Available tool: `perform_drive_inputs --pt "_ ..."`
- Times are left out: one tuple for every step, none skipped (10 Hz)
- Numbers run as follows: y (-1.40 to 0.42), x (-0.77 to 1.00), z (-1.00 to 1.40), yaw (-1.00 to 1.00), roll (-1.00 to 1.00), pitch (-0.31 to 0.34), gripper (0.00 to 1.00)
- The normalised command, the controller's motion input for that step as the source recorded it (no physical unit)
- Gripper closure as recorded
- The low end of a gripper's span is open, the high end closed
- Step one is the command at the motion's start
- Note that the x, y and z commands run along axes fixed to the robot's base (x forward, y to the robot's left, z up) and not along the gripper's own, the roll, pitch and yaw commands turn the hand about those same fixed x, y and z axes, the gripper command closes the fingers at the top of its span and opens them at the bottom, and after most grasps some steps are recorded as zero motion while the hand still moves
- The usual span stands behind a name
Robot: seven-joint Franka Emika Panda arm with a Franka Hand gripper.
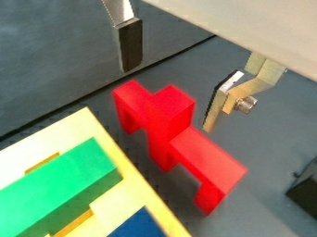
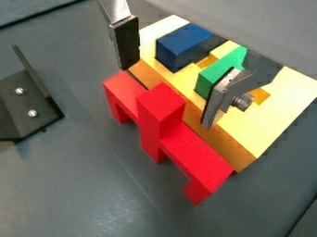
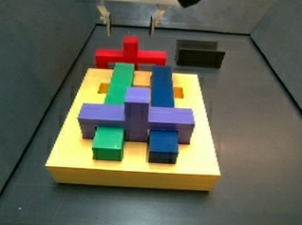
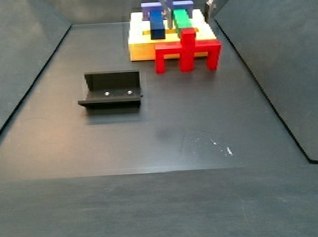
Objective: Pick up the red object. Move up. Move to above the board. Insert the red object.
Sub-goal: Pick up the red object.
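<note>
- We see the gripper (image 2: 170, 69), its flat silver fingers (image 1: 128, 42) spread apart, hovering above the bright red blocky piece (image 2: 161, 130) with nothing between them.
- The red piece (image 1: 173, 139) rests on the dark floor just beside the large flat yellow board (image 3: 138, 133); whether the two touch, we cannot tell.
- The board (image 4: 173, 35) carries green, blue and purple blocks (image 3: 136, 109).
- In both side views the dark L-shaped fixture (image 4: 111, 91) stands well apart from the board.
</note>
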Motion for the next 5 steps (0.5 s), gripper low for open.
perform_drive_inputs --pt "0.00 0.00 -0.29 0.00 0.13 0.000 0.00" --pt "0.05 0.00 -0.17 0.00 0.13 0.000 0.00" --pt "0.04 0.00 -0.17 0.00 0.11 0.000 0.00" --pt "0.04 0.00 -0.18 0.00 0.13 0.000 0.00" --pt "0.03 0.00 -0.16 0.00 0.10 0.000 0.00"
